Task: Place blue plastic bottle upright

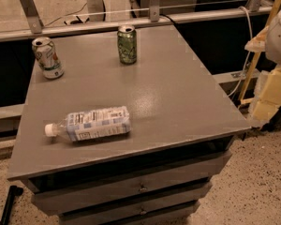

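The blue plastic bottle [90, 123] lies on its side on the grey table top [178, 93], near the front left. Its white cap points left and its pale blue-and-white label faces up. My gripper [271, 95] shows as a pale cream shape at the right edge of the view. It is off the table's right side, well away from the bottle, and holds nothing that I can see.
A green drink can [127, 44] stands upright at the back centre. A white-and-green can [47, 57] stands at the back left. Drawers [140, 186] are under the table top. A rail [131, 25] runs behind it, and a white cable [246, 46] hangs at the right.
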